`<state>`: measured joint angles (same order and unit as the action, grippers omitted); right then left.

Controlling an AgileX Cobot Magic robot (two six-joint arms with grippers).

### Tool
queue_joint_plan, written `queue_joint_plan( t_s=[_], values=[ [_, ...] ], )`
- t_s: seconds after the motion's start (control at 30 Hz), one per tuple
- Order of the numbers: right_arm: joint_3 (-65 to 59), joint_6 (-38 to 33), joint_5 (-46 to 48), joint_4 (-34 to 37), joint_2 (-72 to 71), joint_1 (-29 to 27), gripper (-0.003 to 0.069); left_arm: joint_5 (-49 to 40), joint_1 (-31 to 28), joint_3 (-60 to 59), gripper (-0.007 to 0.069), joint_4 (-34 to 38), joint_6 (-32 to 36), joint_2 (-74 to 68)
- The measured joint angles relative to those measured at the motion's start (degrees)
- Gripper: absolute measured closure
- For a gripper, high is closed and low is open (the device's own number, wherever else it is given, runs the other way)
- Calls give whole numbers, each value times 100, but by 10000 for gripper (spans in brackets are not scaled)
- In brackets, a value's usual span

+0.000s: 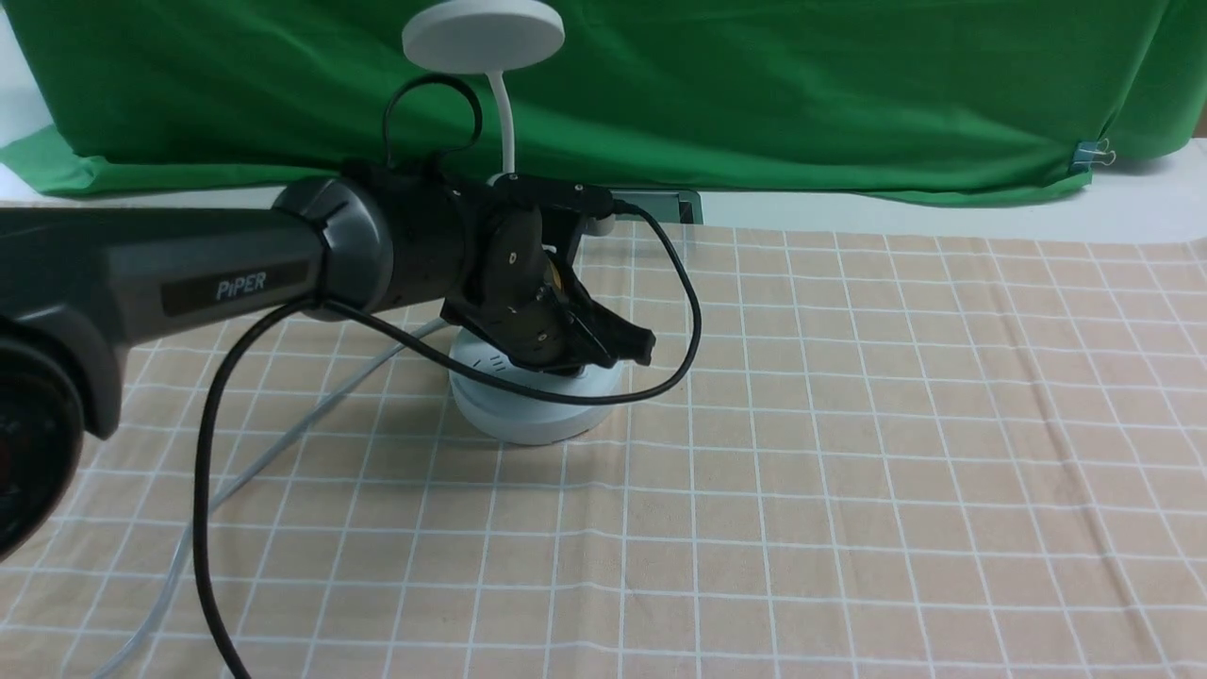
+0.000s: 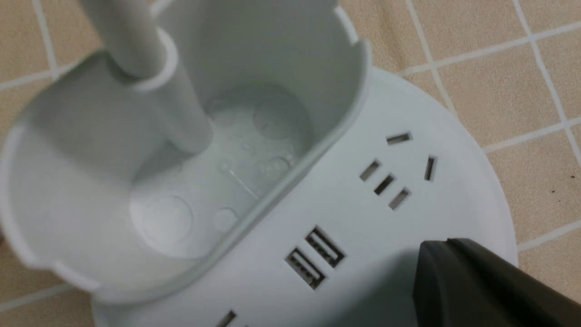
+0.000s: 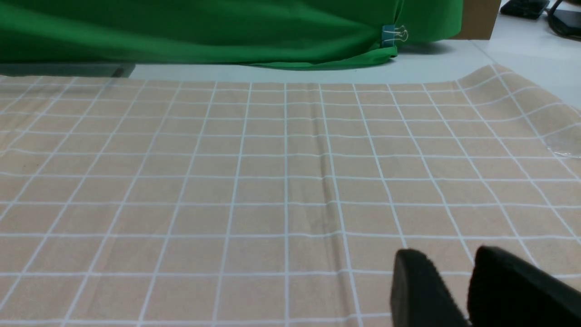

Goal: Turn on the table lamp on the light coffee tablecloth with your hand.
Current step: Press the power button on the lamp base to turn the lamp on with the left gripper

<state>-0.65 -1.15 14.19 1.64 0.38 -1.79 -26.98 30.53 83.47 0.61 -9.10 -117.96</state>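
Green backdrop behind, the left hand point(image 1: 603, 354), jaws together, hovers at the table lamp point(image 1: 533, 396) base just left of the tabletop's centre, needing a downward button press.

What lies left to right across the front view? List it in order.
Left arm marked PiPER → left hand over the table lamp base → bare light coffee tablecloth → binder clip on the green backdrop cloth.

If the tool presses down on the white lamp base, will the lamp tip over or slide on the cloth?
Tipping seems unlikely: the table lamp has a wide, low round base, flat on the tablecloth. Its thin neck will probably wobble the disc head. A sideways push could slide it, since the plastic looks smooth. The left tool is over the base.
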Motion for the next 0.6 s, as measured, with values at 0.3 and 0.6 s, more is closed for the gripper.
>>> queue_joint_plan(
  t_s=[0.3,0.6],
  values=[
    [0,0,0,0,0,0,421,-162,0,114,625,-62,0,-93],
    [0,10,0,0,0,0,421,-561,2,-56,625,-62,5,627]
  ],
)
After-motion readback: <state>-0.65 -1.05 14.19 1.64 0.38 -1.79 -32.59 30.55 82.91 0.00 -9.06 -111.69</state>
